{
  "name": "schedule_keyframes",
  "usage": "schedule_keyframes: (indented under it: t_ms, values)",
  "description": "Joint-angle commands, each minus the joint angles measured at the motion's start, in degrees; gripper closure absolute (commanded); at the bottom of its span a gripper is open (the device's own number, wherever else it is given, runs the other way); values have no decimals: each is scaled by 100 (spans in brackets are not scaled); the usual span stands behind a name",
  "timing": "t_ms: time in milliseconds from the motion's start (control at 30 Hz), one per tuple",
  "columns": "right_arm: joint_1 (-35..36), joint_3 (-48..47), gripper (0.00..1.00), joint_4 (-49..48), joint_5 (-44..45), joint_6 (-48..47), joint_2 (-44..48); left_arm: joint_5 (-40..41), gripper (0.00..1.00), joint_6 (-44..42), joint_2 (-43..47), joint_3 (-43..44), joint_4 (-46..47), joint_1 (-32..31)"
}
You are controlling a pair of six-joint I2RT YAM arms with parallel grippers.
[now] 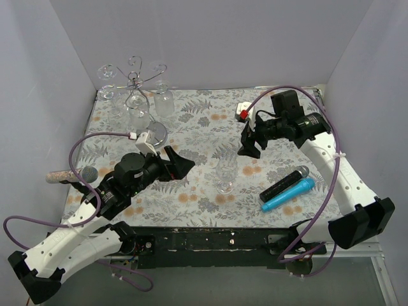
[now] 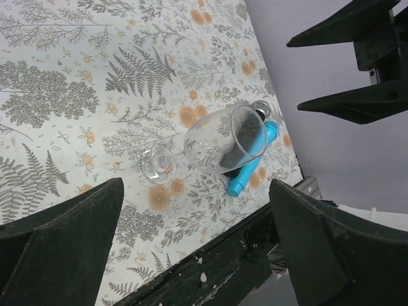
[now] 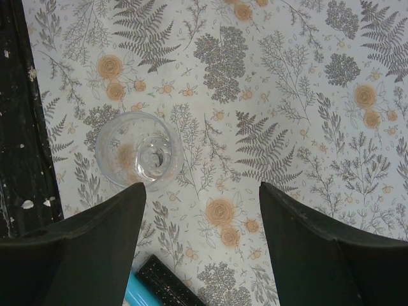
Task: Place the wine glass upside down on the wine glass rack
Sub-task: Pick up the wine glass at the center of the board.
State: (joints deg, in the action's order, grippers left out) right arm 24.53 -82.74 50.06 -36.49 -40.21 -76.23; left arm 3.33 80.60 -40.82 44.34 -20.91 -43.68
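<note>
Just past the desk's (image 1: 191, 121) black near edge, a bright blue microphone (image 1: 288, 195) and a black microphone with a silver mesh head (image 1: 284, 184) lie side by side on the right of the fern-and-flower cloth. A pale-handled microphone with a grey mesh head (image 1: 71, 174) lies at the left edge beside the left arm. The clear wine glass (image 1: 225, 172) stands upright on its foot near the middle of the desk, free of both arms. The left arm's fingers (image 1: 180, 162) are spread wide and hang just to its left, pointed at it and holding nothing. The right arm's fingers (image 1: 250, 146) hover farther back and to its right, also well apart and empty. On that arm's wrist sits a small white cable clip with a red part (image 1: 243, 112). At the far left stands the silver wire wine glass rack (image 1: 135, 81), with several clear glasses hanging around its curled arms.
</note>
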Motion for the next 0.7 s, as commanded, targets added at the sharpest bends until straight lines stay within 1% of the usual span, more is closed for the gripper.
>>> schedule_keyframes:
  t_ms: [0, 300, 667]
  values:
    - [165, -321, 20, 39, 265, 57, -85, 326, 2, -79, 179, -118, -107, -18]
    - [499, -550, 20, 100, 625, -31, -331, 449, 2, -36, 267, -241, -159, -18]
    - [579, -770, 20, 162, 626, 48, -463, 554, 2, 52, 408, -399, -186, -18]
